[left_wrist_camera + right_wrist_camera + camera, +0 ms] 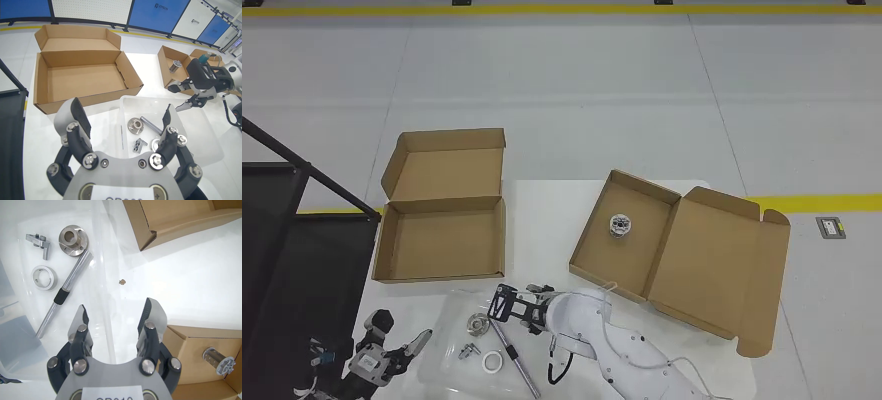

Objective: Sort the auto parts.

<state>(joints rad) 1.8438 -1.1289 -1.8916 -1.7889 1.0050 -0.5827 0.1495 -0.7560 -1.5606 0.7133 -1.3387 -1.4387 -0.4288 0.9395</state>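
A clear plastic tray (445,312) near the table's front holds a flanged metal hub (478,323), a small bracket (470,350), a white-metal ring (492,362) and a long steel rod (518,362) with a black band. My right gripper (504,303) hovers open over the tray's far right rim, just beyond the rod (66,291) and hub (73,240). My left gripper (122,106) stands open at the tray's near left side, with the hub (135,125), bracket (139,145) and ring (154,144) ahead of it. Neither holds anything.
An empty open cardboard box (442,240) sits at the table's back left. Another open box (592,262) at the right contains a ribbed metal cylinder (620,225). A black frame (292,280) borders the table's left side. A tiny brown crumb (122,281) lies on the table.
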